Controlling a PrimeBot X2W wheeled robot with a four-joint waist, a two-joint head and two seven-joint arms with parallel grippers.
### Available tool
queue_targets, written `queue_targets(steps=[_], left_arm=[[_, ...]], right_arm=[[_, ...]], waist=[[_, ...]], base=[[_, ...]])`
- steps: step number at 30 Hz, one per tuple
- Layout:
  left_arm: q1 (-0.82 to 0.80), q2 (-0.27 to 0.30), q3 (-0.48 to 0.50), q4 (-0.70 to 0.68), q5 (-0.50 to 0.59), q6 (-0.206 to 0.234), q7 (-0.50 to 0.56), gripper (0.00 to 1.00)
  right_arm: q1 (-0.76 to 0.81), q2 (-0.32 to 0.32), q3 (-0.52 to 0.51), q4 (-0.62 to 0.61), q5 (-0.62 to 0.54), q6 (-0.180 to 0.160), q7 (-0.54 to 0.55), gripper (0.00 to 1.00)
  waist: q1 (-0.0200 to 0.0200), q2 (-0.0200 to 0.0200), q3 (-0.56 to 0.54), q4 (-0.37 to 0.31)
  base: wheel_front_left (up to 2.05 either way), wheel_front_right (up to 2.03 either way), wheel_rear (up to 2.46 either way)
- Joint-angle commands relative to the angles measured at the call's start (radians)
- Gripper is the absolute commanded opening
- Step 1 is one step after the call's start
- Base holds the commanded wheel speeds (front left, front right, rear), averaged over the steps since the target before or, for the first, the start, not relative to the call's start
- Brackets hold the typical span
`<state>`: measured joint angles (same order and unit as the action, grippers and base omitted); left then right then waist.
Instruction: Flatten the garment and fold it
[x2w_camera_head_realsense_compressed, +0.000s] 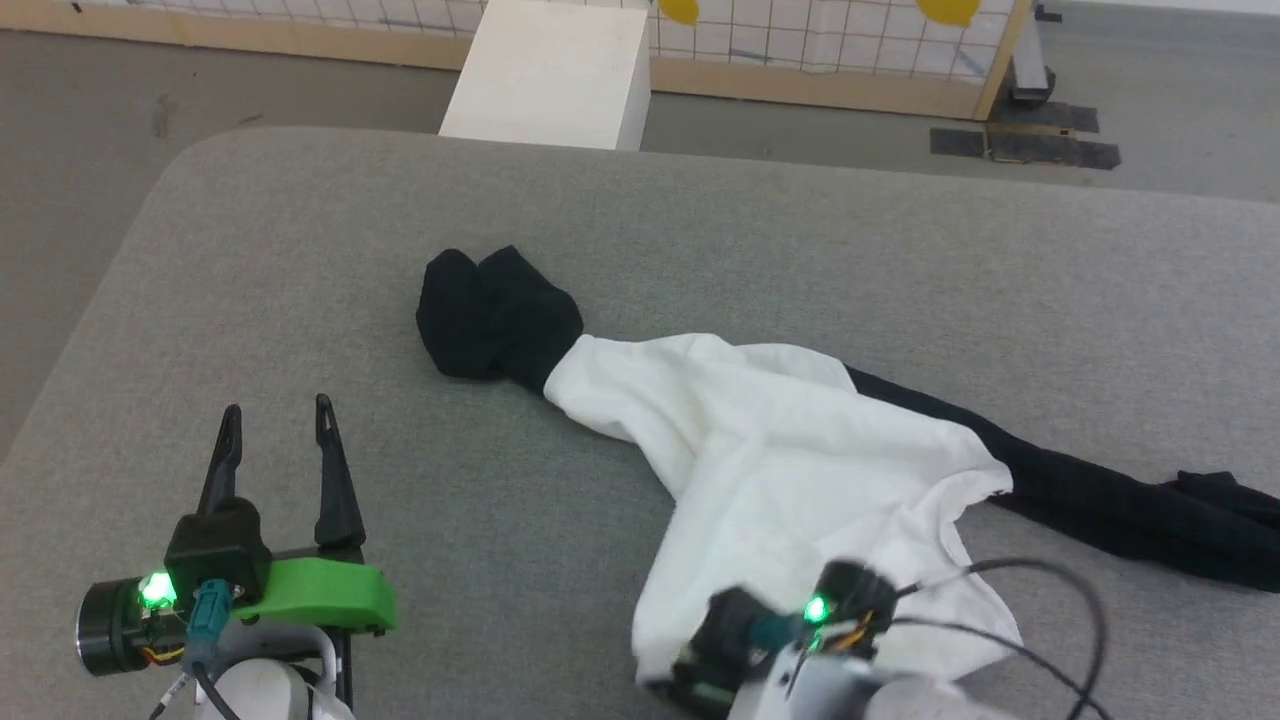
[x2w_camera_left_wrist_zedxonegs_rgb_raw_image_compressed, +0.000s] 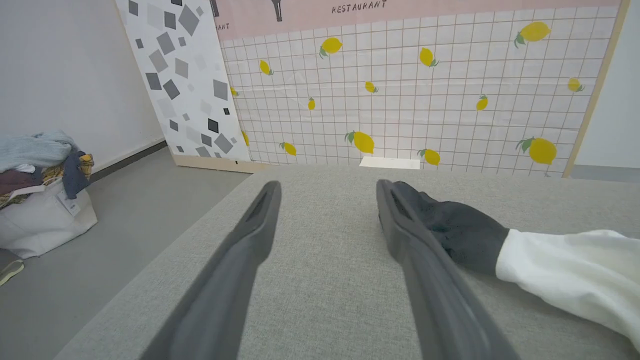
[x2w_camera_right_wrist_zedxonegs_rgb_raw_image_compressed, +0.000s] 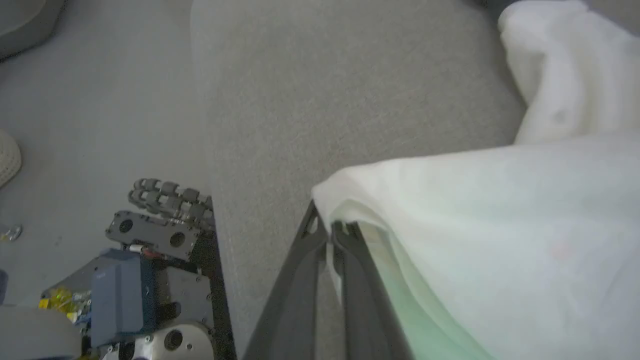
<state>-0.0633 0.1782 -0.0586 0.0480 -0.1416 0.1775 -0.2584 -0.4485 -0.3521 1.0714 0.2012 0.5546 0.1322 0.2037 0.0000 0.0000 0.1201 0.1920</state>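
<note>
The garment (x2w_camera_head_realsense_compressed: 790, 470) lay crumpled on the grey table (x2w_camera_head_realsense_compressed: 300, 250), the right gripper (x2w_camera_right_wrist_zedxonegs_rgb_raw_image_compressed: 329, 235) clamped on its near white edge, evidently to pull it flat, while the left gripper (x2w_camera_head_realsense_compressed: 278, 425) stood with fingers apart and empty, clear of the cloth.

I'm looking at the garment (x2w_camera_head_realsense_compressed: 790, 470), which is showing a white body and black sleeves on the plain mid-grey weave of the padded surface (x2w_camera_head_realsense_compressed: 300, 300). The left gripper (x2w_camera_head_realsense_compressed: 278, 405) is showing dark charcoal fingers over a bright green bracket, with a green light glowing on it. The right gripper (x2w_camera_right_wrist_zedxonegs_rgb_raw_image_compressed: 327, 230) is wearing the same dark grey. I'm also seeing a white panel (x2w_camera_left_wrist_zedxonegs_rgb_raw_image_compressed: 425, 100) gridded with thin lines, scattered with yellow lemons and pink along its top, and a white board (x2w_camera_left_wrist_zedxonegs_rgb_raw_image_compressed: 185, 75) speckled with grey and black squares. The floor (x2w_camera_head_realsense_compressed: 80, 150) is reading dull grey.
</note>
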Motion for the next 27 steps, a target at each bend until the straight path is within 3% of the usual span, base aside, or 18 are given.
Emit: queue_targets(steps=[1, 8, 9, 10, 11, 14, 19, 27], left_arm=[[-0.004, -0.012, 0.008, 0.004, 0.011, -0.008, -0.003, 1.0], [-0.011, -0.039, 0.04, 0.021, 0.032, -0.031, -0.003, 1.0], [-0.007, -0.042, 0.045, 0.023, 0.036, -0.032, -0.003, 1.0], [-0.006, -0.04, 0.053, 0.03, 0.035, -0.038, -0.003, 1.0], [-0.006, -0.04, 0.06, 0.038, 0.036, -0.045, -0.003, 1.0], [0.011, -0.048, 0.066, 0.039, 0.05, -0.047, -0.003, 1.0], [0.033, -0.051, 0.08, 0.044, 0.063, -0.058, -0.003, 1.0], [0.032, -0.067, 0.079, 0.04, 0.078, -0.08, -0.003, 1.0]], right_arm=[[-0.002, 0.02, 0.047, 0.062, -0.006, -0.002, 0.01, 0.0], [-0.017, 0.09, 0.184, 0.308, 0.033, -0.002, -0.048, 0.0], [-0.02, 0.094, 0.188, 0.319, 0.047, -0.002, -0.074, 0.33], [-0.031, 0.092, 0.191, 0.322, 0.044, -0.002, -0.096, 0.78], [-0.045, 0.085, 0.194, 0.32, 0.036, -0.002, -0.124, 1.0], [-0.073, 0.061, 0.181, 0.277, 0.055, -0.002, -0.187, 1.0], [-0.143, -0.047, 0.067, 0.139, 0.063, -0.002, -0.23, 1.0], [-0.258, -0.214, -0.231, 0.013, 0.058, -0.002, -0.12, 1.0]], waist=[[0.0, 0.0, 0.016, 0.013], [0.0, 0.0, 0.024, 0.007], [0.0, 0.0, 0.018, 0.001], [0.0, 0.0, 0.014, -0.005], [0.0, 0.0, 0.007, -0.011], [0.0, 0.0, -0.019, -0.028], [0.0, 0.0, -0.05, -0.051], [0.0, 0.0, -0.041, -0.048]], base=[[0.0, 0.0, 0.0], [0.0, 0.0, 0.0], [0.0, 0.0, 0.0], [0.0, 0.0, 0.0], [0.0, 0.0, 0.0], [0.0, 0.0, 0.0], [0.0, 0.0, 0.0], [0.0, 0.0, 0.0]])
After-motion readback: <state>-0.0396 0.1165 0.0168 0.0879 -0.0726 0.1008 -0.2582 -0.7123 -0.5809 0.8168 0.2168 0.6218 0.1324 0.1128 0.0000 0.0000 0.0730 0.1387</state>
